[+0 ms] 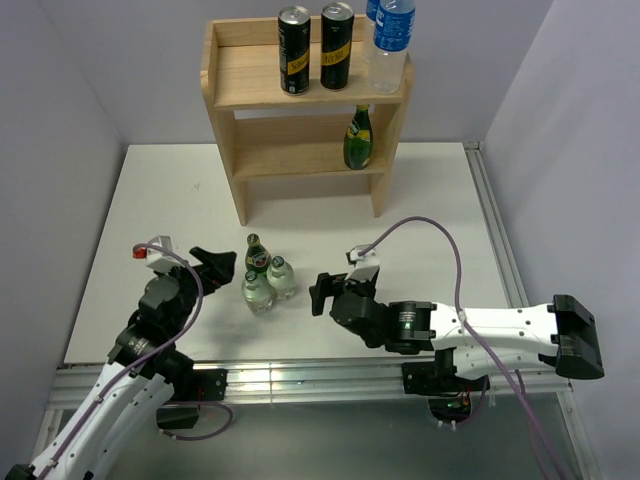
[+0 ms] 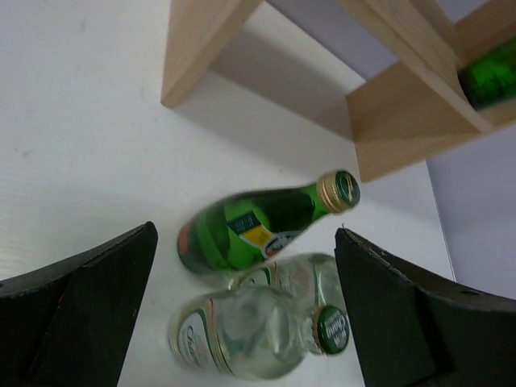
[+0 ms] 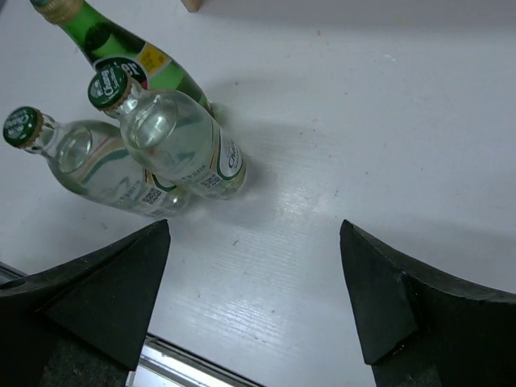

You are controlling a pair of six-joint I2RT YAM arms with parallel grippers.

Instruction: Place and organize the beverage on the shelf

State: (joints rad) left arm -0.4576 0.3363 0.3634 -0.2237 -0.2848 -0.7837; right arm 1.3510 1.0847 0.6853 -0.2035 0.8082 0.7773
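Observation:
The pale wooden shelf stands at the back. Its upper board holds two black cans and two clear water bottles; its lower board holds a green bottle. On the table stand a green glass bottle and two clear glass bottles. They also show in the left wrist view and the right wrist view. My left gripper is open, just left of the bottles. My right gripper is open and empty, just right of them.
A metal rail runs along the table's near edge. Grey walls close in the left, back and right sides. The shelf's legs stand beyond the bottles.

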